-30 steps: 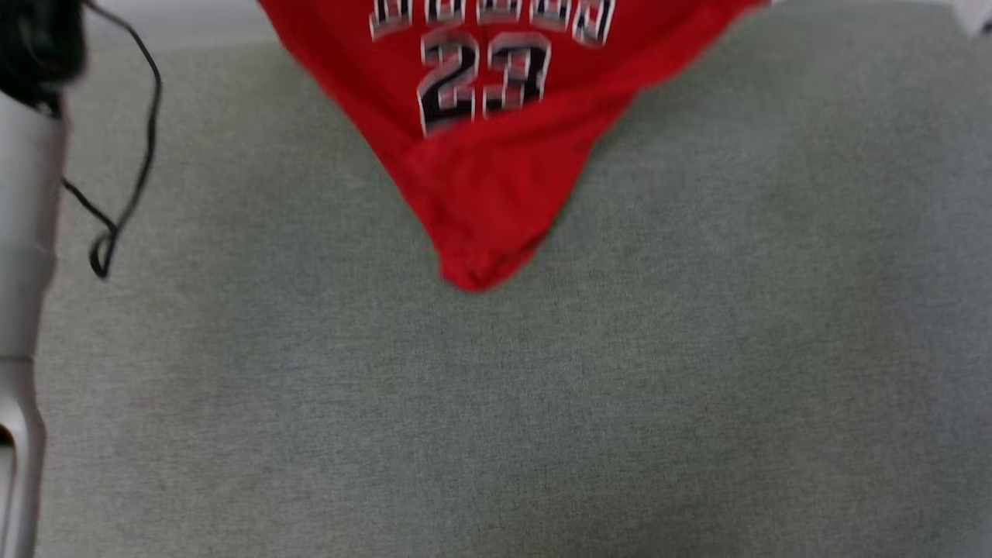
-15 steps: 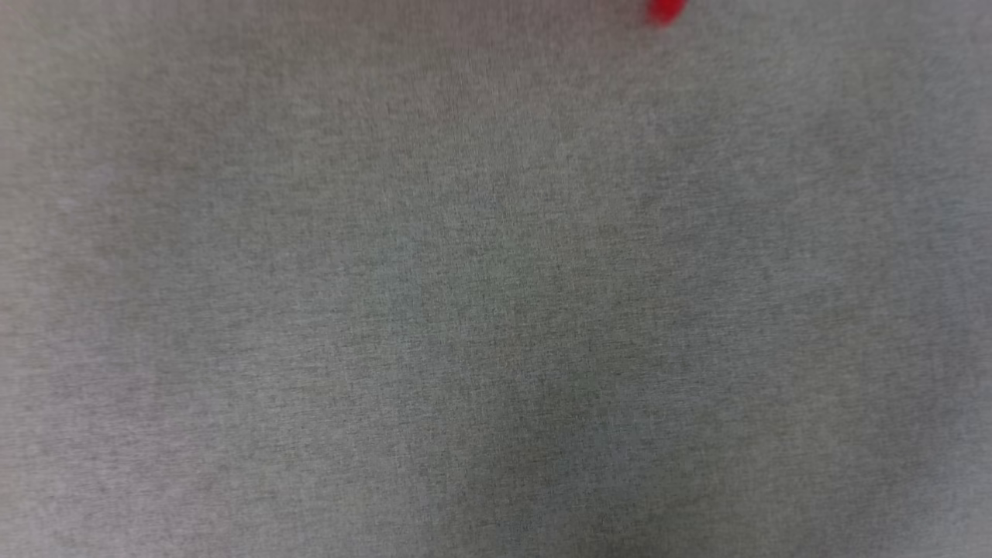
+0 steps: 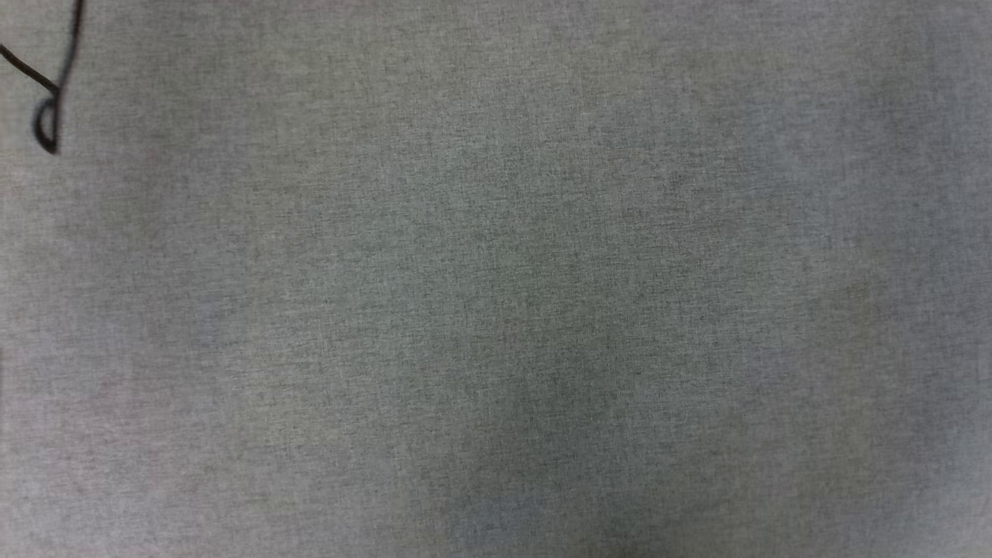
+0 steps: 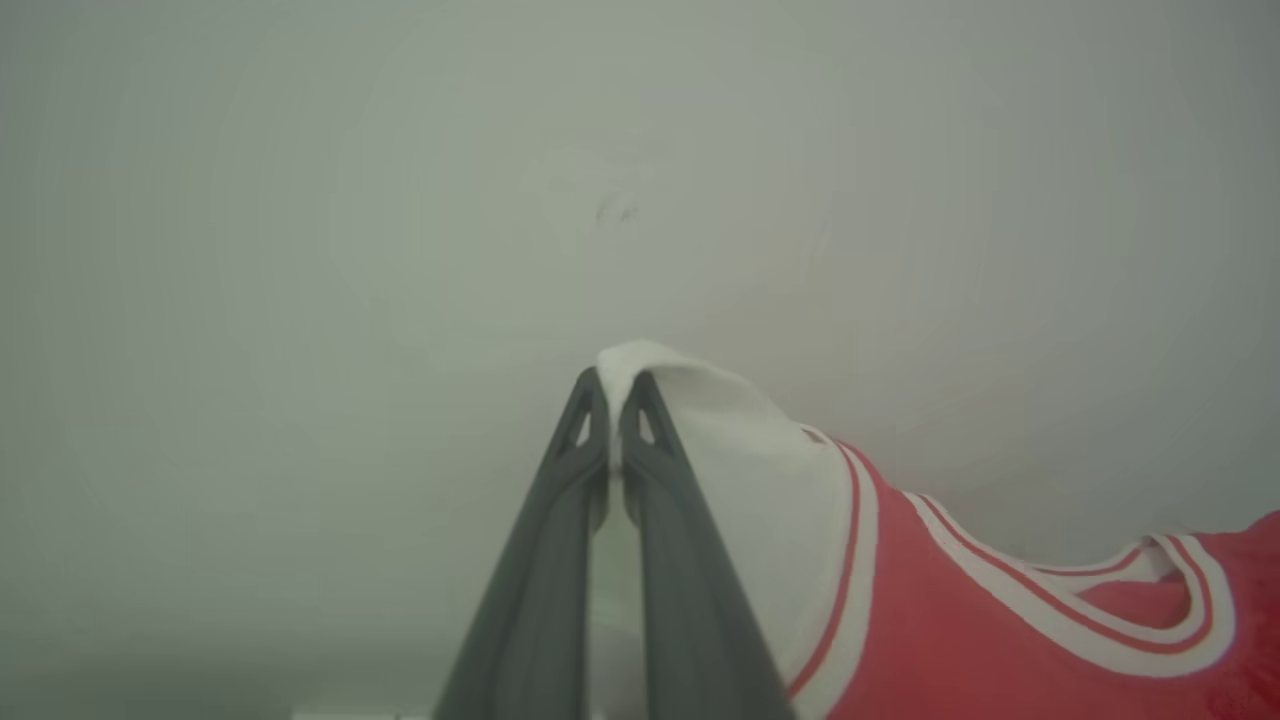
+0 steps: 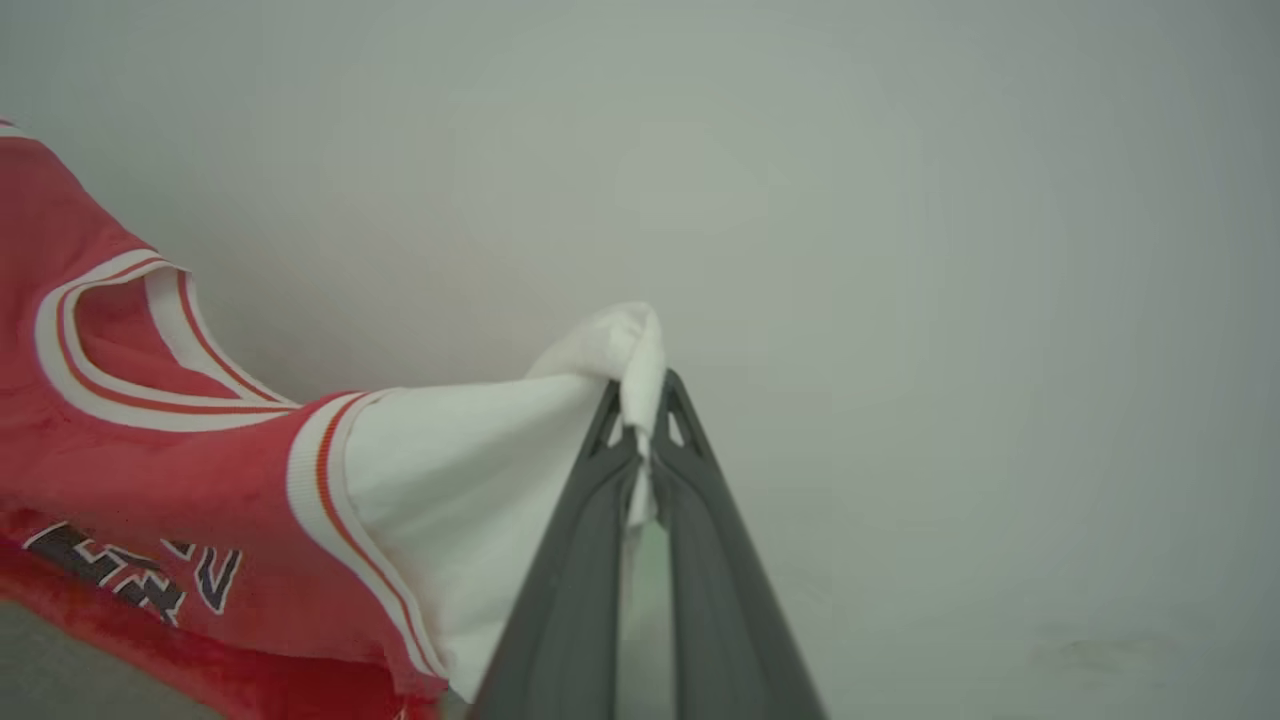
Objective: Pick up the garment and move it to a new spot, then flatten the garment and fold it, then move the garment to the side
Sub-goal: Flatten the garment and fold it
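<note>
Pick-up done: holding the garment (image 5: 150,470) aloft by its white sleeves, one clamped in left gripper (image 4: 612,400), one in right gripper (image 5: 640,400). Pending: laying on desk (image 3: 496,310), flattening, folding, moving aside.

Grey-green woven fabric surface (image 3: 542,310), flat, with a faint darker patch toward the near middle. Thin black cable (image 3: 48,128) with 1 small loop at its end, toward the far left. Can't tell if it touches the fabric. Wrist views: plain pale backdrop (image 4: 300,200) with 1 small dark mark (image 4: 615,210).
</note>
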Tool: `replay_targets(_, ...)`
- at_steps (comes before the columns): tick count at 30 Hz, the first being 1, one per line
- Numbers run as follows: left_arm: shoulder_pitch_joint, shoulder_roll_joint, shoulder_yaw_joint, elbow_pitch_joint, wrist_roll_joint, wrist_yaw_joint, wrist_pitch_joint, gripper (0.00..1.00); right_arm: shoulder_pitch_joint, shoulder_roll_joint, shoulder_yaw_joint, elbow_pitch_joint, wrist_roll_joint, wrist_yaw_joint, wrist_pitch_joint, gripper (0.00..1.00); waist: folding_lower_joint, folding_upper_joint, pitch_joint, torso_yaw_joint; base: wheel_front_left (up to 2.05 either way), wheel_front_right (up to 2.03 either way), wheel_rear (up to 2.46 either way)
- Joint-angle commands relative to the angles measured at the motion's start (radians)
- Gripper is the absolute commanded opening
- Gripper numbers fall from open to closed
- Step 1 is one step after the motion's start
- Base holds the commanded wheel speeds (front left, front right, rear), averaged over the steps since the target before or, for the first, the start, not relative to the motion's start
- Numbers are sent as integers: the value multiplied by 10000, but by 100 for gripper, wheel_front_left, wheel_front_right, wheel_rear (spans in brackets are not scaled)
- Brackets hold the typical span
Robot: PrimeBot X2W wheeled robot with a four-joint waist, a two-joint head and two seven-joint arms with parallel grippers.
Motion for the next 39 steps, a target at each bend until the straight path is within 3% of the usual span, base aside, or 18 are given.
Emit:
replay_targets(1, 302, -70, 0, 74, -100, -67, -34, 0, 289, 4, 131, 62, 272, -16, -75, 0, -1, 0, -21, 22, 0, 0, 0)
replay_targets(7, 2095, -119, 163, 379, -580, -324, -499, 0, 2130, 115, 713, 170, 1335, -14, -125, 0, -1, 0, -815, 2, 0, 0, 0)
replay_targets(15, 6484, 80, 260, -41, -1209, -307, -1149, 0, 5666, 182, 1467, -218, 2570, -16, -127, 0, -1, 0, -2819, -99, 0, 0, 0)
replay_targets(22, 10624, 77, 902, -1701, -1984, 402, -1492, 0, 8622, -285, 1883, -916, 3619, -16, 63, 0, -1, 0, -4416, 2, 0, 0, 0)
replay_targets(26, 12603, 132, 1036, -3262, -1937, 1112, -1569, 0, 10171, -729, 1872, -1543, 4159, -14, 262, 0, -1, 0, -5066, 185, 0, 0, 0)
replay_targets(32, 14909, 253, 1121, -5309, -2020, 2208, -1331, 0, 12348, -1310, 1355, -2460, 4606, -16, 472, 0, -1, 0, -5734, 440, 0, 0, 0)
replay_targets(39, 16843, 122, 936, -6343, -2237, 2924, -989, 0, 14419, -1354, 867, -3266, 4366, -14, 763, 0, -1, 0, -6296, 466, 0, 0, 0)
